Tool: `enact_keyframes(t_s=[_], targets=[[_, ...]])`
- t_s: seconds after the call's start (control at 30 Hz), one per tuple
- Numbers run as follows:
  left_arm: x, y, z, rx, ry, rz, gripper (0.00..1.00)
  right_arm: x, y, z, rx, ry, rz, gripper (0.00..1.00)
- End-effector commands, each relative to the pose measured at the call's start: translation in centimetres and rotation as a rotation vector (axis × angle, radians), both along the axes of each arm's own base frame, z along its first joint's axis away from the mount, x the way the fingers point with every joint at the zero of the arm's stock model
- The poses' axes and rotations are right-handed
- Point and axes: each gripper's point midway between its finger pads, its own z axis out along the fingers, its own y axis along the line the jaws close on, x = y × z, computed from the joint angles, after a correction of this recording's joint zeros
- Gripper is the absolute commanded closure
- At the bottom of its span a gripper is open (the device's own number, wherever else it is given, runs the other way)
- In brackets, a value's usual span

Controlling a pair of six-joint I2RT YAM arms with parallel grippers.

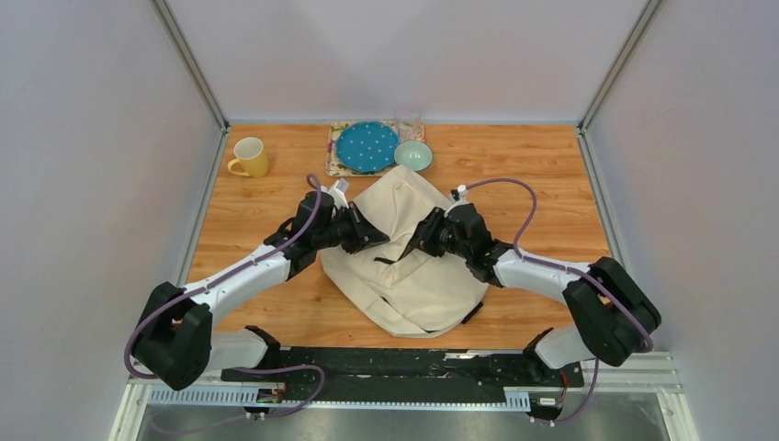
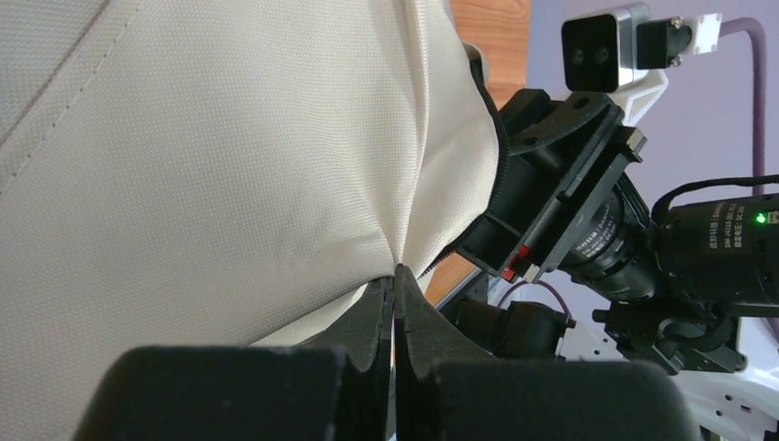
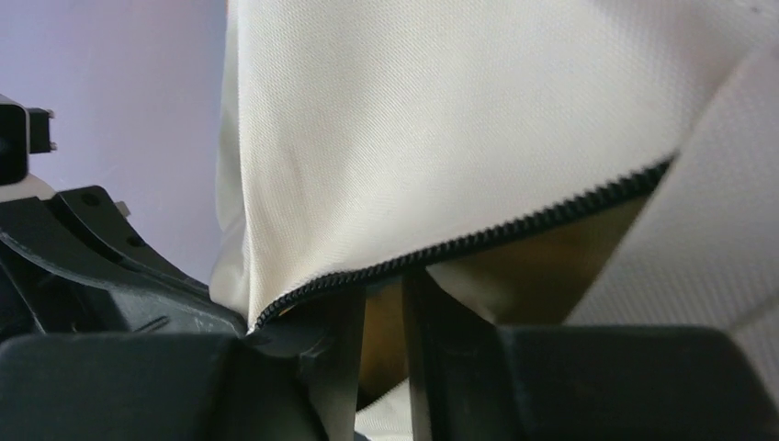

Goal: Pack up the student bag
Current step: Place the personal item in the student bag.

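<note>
Student bag (image 1: 404, 276) at centre of table (image 1: 551, 184), top peaked up. L gripper (image 2: 395, 280) pressed together, pinching bag cloth. R gripper (image 3: 383, 289) fingers narrowly apart at zipper edge (image 3: 514, 230); grip can't tell. Behind: blue plate (image 1: 367, 145), bowl (image 1: 413, 154), yellow mug (image 1: 250, 158).

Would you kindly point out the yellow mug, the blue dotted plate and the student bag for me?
yellow mug (image 1: 250, 157), top view, its body
blue dotted plate (image 1: 367, 146), top view, its centre
student bag (image 1: 413, 276), top view, bare front fabric
</note>
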Motion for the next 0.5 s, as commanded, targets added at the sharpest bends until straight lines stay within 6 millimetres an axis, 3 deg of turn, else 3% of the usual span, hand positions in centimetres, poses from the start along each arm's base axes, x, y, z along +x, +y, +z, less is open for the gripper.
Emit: enact_keyframes(t_s=[0.0,0.03,0.07,0.13,0.17,0.23,0.27,0.33,0.37,0.47], targets=[[-0.8,-0.1,0.9,-0.028,-0.030,-0.036,1.00,-1.1,-2.2,1.3,-0.096,-0.097,0.001,0.69],[-0.8,0.1,0.9,-0.026,-0.030,-0.034,0.99,-1.6,-3.2,0.7,-0.127,-0.086,-0.015,0.67],[-0.7,0.1,0.7,-0.023,-0.027,-0.031,0.98,-2.1,-3.9,2.1,-0.120,-0.123,-0.024,0.66],[-0.7,0.2,0.5,-0.015,-0.030,-0.032,0.89,-3.4,-6.0,0.7,-0.190,-0.104,-0.042,0.63],[-0.7,0.2,0.5,-0.012,-0.029,-0.032,0.87,-4.0,-6.6,2.1,-0.179,-0.135,-0.050,0.63],[-0.8,0.2,0.2,-0.004,-0.029,-0.048,0.77,-4.6,-8.9,1.2,-0.267,-0.124,-0.098,0.61],[-0.8,0.2,-0.2,0.017,-0.023,-0.049,0.73,-4.9,-9.7,2.6,-0.259,-0.156,-0.123,0.61],[-1.2,0.4,-1.0,0.096,-0.020,-0.078,0.63,-5.0,-11.5,2.6,-0.316,-0.161,-0.176,0.60],[-2.0,0.8,-2.6,0.186,0.019,-0.081,0.61,-5.0,-12.1,3.5,-0.308,-0.192,-0.199,0.59],[-2.0,0.9,-1.5,0.262,-0.042,-0.094,0.55,-4.5,-12.8,5.2,-0.330,-0.242,-0.226,0.57]])
